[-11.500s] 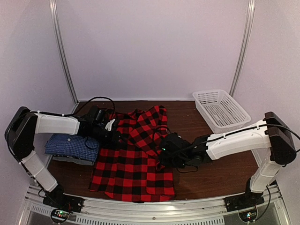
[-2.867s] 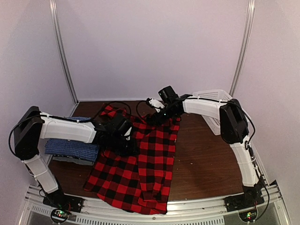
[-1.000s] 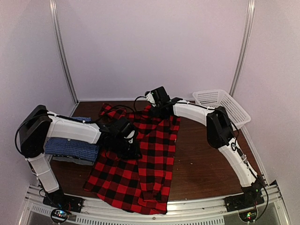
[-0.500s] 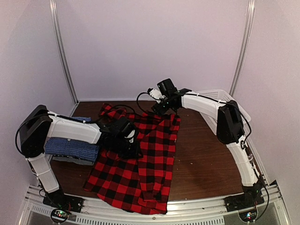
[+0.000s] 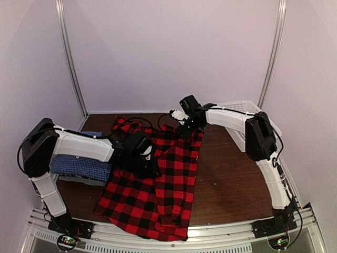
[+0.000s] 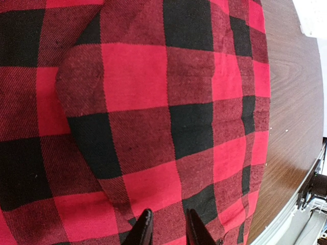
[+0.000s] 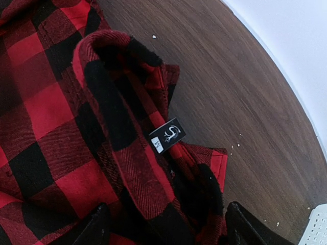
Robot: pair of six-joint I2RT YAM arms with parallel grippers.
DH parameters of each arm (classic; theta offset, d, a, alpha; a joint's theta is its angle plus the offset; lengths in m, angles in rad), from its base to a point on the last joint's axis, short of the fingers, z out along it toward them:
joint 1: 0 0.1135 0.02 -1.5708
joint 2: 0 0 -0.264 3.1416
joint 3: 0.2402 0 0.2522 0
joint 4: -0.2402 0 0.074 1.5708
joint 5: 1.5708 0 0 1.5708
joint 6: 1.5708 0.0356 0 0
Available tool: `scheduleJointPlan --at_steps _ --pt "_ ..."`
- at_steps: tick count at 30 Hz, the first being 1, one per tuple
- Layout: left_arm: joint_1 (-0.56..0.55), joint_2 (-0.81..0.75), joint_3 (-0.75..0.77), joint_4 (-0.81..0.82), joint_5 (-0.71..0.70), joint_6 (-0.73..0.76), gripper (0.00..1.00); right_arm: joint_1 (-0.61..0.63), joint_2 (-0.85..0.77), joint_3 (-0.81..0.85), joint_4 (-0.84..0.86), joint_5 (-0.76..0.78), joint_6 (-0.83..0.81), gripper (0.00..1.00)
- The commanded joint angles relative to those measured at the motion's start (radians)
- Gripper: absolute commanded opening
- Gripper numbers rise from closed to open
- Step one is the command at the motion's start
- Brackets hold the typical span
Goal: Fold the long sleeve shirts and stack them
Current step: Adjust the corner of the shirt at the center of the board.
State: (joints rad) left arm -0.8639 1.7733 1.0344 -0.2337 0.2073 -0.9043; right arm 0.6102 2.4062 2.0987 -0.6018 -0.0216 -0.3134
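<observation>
1. the red-and-black plaid shirt is the biggest piece and the unfinished one. it lies spread on the middle of the table, from the near edge to the back, and reads as only narrowed lengthwise, with cross folds and stacking left to do.
2. the blue checked shirt looks done. it sits folded at the left on a folded grey shirt, so i judge two of three finished.
3. the right gripper hangs over the plaid collar at the far end. its fingers are spread wide to either side and grip nothing.
4. the left gripper is down on the middle of the plaid, its fingers set narrow. i cannot tell whether they pinch cloth.
5. a size label shows inside the collar, so the neck lies open and face up.
6. the room is a booth of plain pale walls with metal poles at the back corners.
7. the table is dark wood grain.
8. a white mesh basket stands at the far right, partly behind the right arm.
9. a few white specks dot the wood near the collar.
</observation>
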Motion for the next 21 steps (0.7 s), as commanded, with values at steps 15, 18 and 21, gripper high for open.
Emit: scheduleJointPlan --at_steps 15,18,21 --pt "-0.014 0.016 0.009 0.034 0.015 0.007 0.23 -0.017 0.041 0.093 0.091 0.186 -0.009 0.13" --pt "-0.014 0.020 0.013 0.034 0.018 0.007 0.23 -0.019 0.066 0.108 0.145 0.240 -0.017 0.08" --pt "-0.015 0.021 0.016 0.034 0.022 0.008 0.23 -0.024 0.105 0.146 0.172 0.300 -0.023 0.05"
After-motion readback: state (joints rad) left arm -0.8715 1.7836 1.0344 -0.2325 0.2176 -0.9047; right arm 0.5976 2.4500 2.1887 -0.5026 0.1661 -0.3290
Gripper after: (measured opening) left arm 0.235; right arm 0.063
